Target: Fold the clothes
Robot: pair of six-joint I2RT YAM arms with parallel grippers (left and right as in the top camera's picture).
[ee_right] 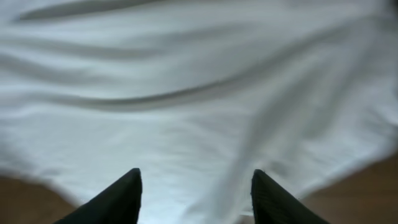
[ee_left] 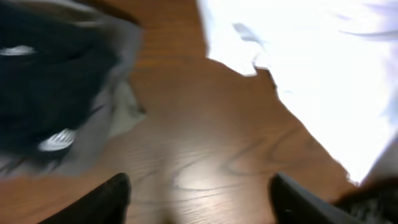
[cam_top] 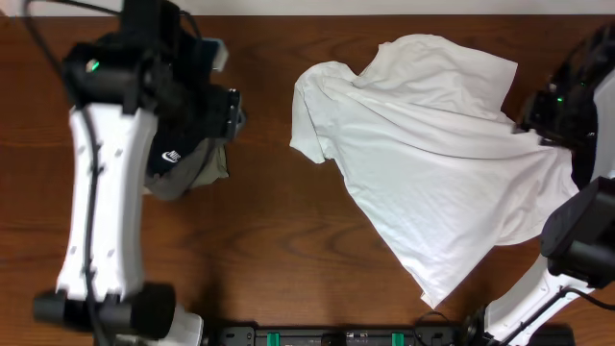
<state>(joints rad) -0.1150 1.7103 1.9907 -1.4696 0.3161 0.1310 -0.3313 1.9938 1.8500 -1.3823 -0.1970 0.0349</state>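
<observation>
The clothes are a large white T-shirt (cam_top: 432,154), lying rumpled across the centre-right of the table, and a dark pile (cam_top: 183,168) of black and grey garments at the left. My left gripper (cam_top: 233,111) hangs beside that pile. In the left wrist view it (ee_left: 199,196) is open above bare wood, with the dark pile (ee_left: 50,93) at the left and the white shirt (ee_left: 323,74) at the upper right. My right gripper (cam_top: 533,123) is at the shirt's right edge. Seen from its own wrist, it (ee_right: 196,186) stands open just over the white fabric (ee_right: 186,93), with nothing pinched.
Brown wooden table (cam_top: 269,250) lies bare between the dark pile and the shirt. The white left arm (cam_top: 96,192) runs down the left side. The right arm's base (cam_top: 577,250) stands at the lower right, next to the shirt's hem.
</observation>
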